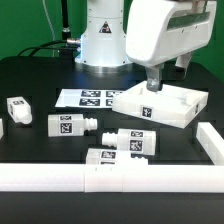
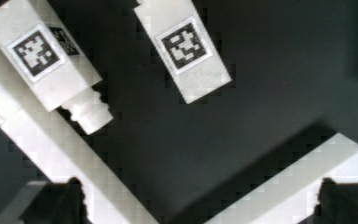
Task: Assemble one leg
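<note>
Several white legs with marker tags lie on the black table in the exterior view: one at the far left, one left of centre, and two close together in front. My gripper hangs near the corner of the front and right white rails, apart from every leg. In the wrist view the gripper is open and empty. Its dark fingers stand on either side of the two white rails that form a V. Two tagged legs lie beyond.
The marker board lies flat behind the legs, next to the panel. A long white rail runs along the front edge and another stands at the exterior view's right. The robot base is at the back.
</note>
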Available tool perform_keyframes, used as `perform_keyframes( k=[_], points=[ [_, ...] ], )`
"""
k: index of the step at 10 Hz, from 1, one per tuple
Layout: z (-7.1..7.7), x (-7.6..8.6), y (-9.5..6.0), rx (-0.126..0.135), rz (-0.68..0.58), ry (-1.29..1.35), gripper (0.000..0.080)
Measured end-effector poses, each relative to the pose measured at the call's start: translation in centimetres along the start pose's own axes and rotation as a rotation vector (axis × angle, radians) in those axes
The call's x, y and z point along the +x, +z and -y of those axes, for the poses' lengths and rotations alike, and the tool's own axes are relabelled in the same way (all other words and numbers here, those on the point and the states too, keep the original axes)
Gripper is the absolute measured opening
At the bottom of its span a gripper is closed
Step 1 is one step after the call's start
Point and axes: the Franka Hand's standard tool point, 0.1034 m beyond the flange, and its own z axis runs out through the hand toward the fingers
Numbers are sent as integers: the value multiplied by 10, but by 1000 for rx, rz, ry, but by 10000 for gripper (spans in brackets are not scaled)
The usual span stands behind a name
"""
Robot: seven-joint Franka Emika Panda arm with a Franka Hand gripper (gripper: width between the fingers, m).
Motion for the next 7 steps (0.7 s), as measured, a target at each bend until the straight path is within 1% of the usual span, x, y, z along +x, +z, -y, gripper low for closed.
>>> perform_keyframes(
  k=[6, 7],
  points=[
    [0, 0, 0, 1, 0, 2, 650],
    [0, -1, 2, -1, -4, -30, 650]
  ],
)
